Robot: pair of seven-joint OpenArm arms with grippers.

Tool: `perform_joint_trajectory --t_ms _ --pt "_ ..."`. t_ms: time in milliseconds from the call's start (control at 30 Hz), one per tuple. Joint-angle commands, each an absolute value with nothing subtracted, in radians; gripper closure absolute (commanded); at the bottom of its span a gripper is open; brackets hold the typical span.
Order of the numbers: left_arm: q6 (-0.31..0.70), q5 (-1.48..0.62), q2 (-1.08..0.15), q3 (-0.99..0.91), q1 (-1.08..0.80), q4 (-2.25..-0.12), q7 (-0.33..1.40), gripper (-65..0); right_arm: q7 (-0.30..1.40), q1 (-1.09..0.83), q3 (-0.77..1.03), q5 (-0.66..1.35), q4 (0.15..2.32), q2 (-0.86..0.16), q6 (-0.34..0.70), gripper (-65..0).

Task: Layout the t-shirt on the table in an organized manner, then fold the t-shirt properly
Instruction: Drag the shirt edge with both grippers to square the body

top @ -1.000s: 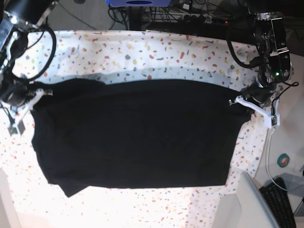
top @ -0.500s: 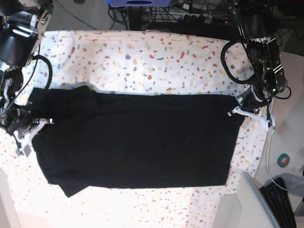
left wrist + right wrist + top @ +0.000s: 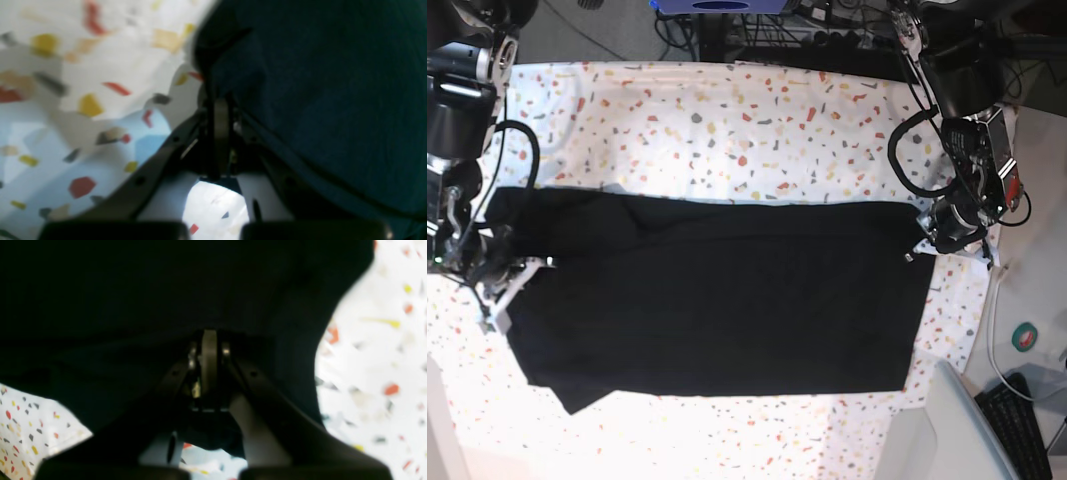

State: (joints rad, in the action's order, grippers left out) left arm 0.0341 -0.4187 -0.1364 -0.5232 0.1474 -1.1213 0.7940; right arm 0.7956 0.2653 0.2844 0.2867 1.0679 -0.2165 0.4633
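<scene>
A: How do the jaws of each gripper stand?

B: On the left gripper (image 3: 217, 100) they are pressed together on an edge of the plain black soft-fabric t-shirt (image 3: 717, 300), seen mid-frame in the left wrist view. The right gripper (image 3: 208, 340) likewise pinches a fold of the same dark cloth.

A: Where do the grippers sit in the base view?

B: The left gripper (image 3: 927, 238) is at the right edge of the garment, the right gripper (image 3: 512, 268) at its left edge.

A: And the t-shirt itself?

B: It lies spread across the middle of the large table covered in white cloth with red, orange, yellow and grey flecks (image 3: 727, 130), its upper edge running nearly straight between the two grippers, its lower left corner drooping toward the bottom of the frame
</scene>
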Motion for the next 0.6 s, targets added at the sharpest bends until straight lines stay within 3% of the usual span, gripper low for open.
perform_joint_trajectory --t_ms 0,567 --pt "0.039 -0.424 -0.151 -0.530 0.166 -1.133 0.779 0.0 0.769 0.289 0.272 0.300 1.079 -0.226 0.464 0.0" --pt "0.042 -0.426 -0.136 -0.533 0.197 -1.139 0.779 0.0 0.746 0.367 0.166 0.300 1.044 -0.246 0.466 0.0"
